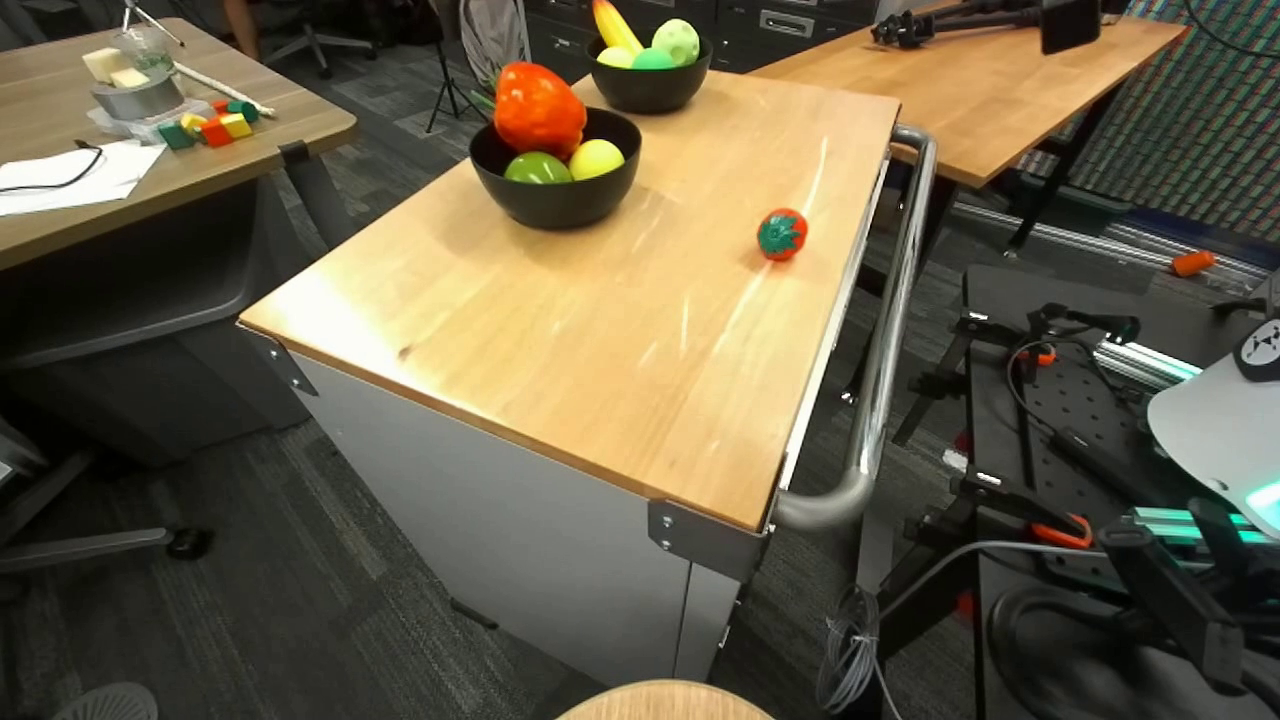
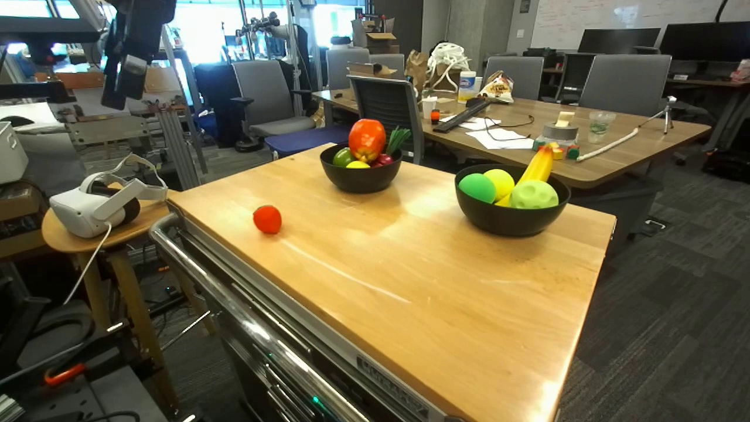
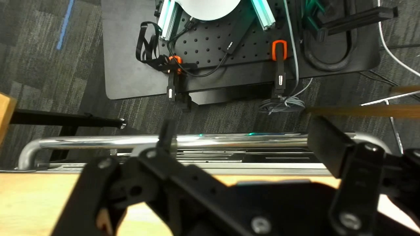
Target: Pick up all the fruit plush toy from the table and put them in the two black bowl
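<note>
A red strawberry toy with green leaves (image 1: 782,234) lies on the wooden tabletop (image 1: 600,340), near the handle side; it also shows in an exterior view (image 2: 268,219). A black bowl (image 1: 560,205), also visible in an exterior view (image 2: 361,180), holds a large red-orange pepper-like toy, green and yellow fruit and a purple one with green leaves. The other black bowl (image 2: 510,220), also seen in an exterior view (image 1: 650,92), holds a banana and several green and yellow round toys. My gripper (image 3: 246,136) is open and empty, above the table's handle edge in the wrist view.
A metal handle bar (image 1: 905,290) runs along the table edge and crosses the wrist view (image 3: 229,141). A black stand with orange clamps (image 3: 216,52) is beyond it. A white headset (image 2: 99,205) sits on a stool. A dark arm-like part (image 2: 132,58) hangs at the top left.
</note>
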Robot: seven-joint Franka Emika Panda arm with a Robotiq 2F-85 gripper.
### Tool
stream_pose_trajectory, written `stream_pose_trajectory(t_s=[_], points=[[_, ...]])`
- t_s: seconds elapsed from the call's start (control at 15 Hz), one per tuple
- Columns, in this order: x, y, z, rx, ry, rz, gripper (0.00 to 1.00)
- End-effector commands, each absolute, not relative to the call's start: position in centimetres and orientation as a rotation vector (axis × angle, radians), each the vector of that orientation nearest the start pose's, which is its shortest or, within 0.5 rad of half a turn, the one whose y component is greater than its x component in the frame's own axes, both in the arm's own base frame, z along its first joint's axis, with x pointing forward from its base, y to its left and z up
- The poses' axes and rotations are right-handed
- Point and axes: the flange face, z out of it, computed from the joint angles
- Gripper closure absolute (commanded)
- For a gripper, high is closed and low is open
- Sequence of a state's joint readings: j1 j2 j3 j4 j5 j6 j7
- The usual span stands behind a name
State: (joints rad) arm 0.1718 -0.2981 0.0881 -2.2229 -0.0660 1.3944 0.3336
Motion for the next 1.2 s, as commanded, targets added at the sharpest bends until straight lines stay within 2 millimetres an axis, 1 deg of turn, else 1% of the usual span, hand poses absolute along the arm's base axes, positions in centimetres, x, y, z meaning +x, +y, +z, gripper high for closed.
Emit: stream_pose_trajectory(t_s=[0.0, 0.2, 0.27, 0.33, 0.4, 0.53, 0.67, 0.73, 0.8, 0.87, 0.93, 1.07, 1.13], points=[[38.5, 9.6, 46.6, -3.278, 0.128, 0.812, 0.00], [38.5, 9.6, 46.6, -3.275, 0.126, 0.809, 0.00], [38.8, 9.9, 46.8, -3.337, 0.119, 0.673, 0.00], [38.7, 10.5, 46.6, -3.405, 0.069, 0.579, 0.00], [38.5, 10.9, 46.1, -3.450, 0.027, 0.536, 0.00], [37.6, 11.7, 44.0, -3.526, -0.058, 0.416, 0.00], [36.2, 12.0, 40.8, -3.547, -0.086, 0.241, 0.00], [35.5, 11.8, 39.9, -3.518, -0.033, 0.165, 0.00], [34.7, 11.1, 38.3, -3.463, 0.038, 0.131, 0.00], [33.9, 10.0, 36.8, -3.401, 0.086, 0.131, 0.00], [33.3, 9.1, 35.9, -3.350, 0.106, 0.127, 0.00], [32.4, 6.9, 34.5, -3.260, 0.174, 0.093, 0.00], [32.1, 6.1, 34.2, -3.221, 0.209, 0.065, 0.00]])
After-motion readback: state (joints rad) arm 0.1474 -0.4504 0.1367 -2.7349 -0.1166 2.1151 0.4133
